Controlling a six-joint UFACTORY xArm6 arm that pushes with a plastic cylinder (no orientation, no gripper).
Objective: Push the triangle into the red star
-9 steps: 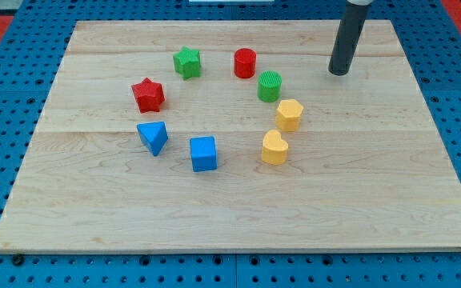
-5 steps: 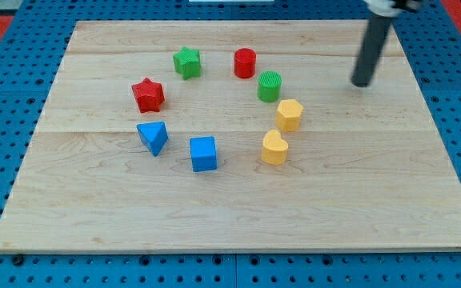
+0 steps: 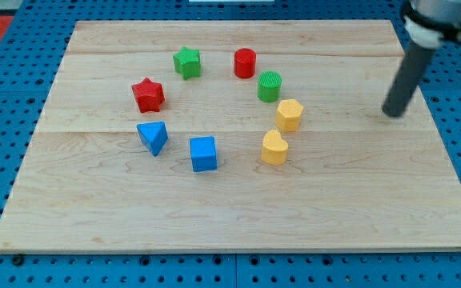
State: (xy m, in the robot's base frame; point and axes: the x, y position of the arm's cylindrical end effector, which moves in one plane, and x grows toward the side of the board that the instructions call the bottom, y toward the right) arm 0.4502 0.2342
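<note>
My tip rests on grained wood, far right of the blue triangle.

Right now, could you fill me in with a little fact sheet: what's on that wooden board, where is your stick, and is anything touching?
board: wooden board on a blue pegboard
blue triangle: view's left, just below the red star, with a gap between them
other blocks: green star, red cylinder, green cylinder, yellow hexagon block, yellow heart, blue cube
layout: a loose ring, none touching
my tip: near the board's right edge, right of the ring, touching no block
</note>
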